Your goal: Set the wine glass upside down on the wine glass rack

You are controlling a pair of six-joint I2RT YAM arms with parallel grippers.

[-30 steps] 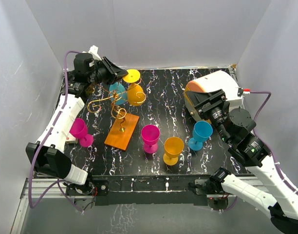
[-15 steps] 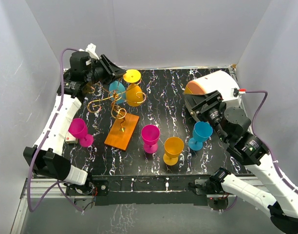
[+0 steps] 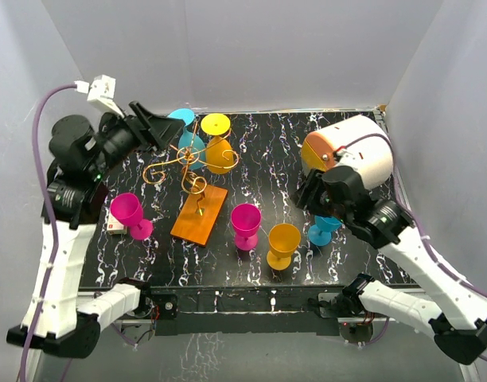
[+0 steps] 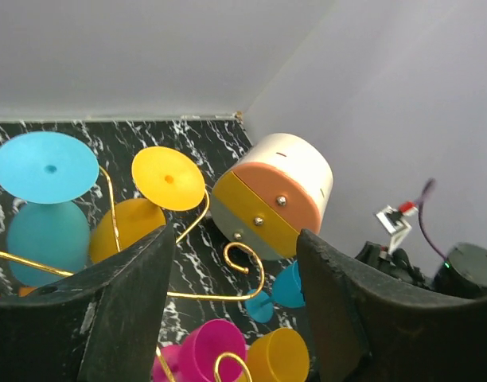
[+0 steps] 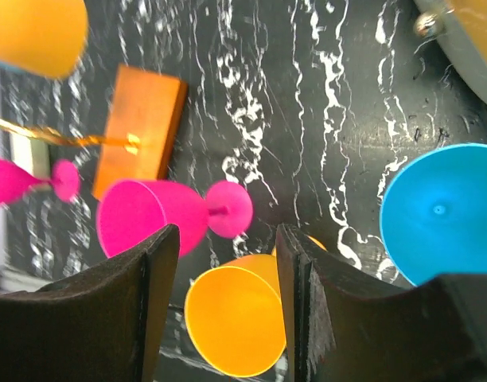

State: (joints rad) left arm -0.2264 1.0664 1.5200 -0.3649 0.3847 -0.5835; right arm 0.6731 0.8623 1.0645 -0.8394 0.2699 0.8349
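Both wide, empty. Left gripper hangs high beside the rack, which carries a teal glass inverted. Right gripper is over the table; blue glass stands upright just beside it, but the middle magenta glass is my likely target. I'd shift over, centre on its stem, close gently, and stay off the yellow glass.

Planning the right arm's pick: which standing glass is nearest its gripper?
The blue plastic wine glass beside the right gripper; the yellow glass and magenta glasses stand farther left.
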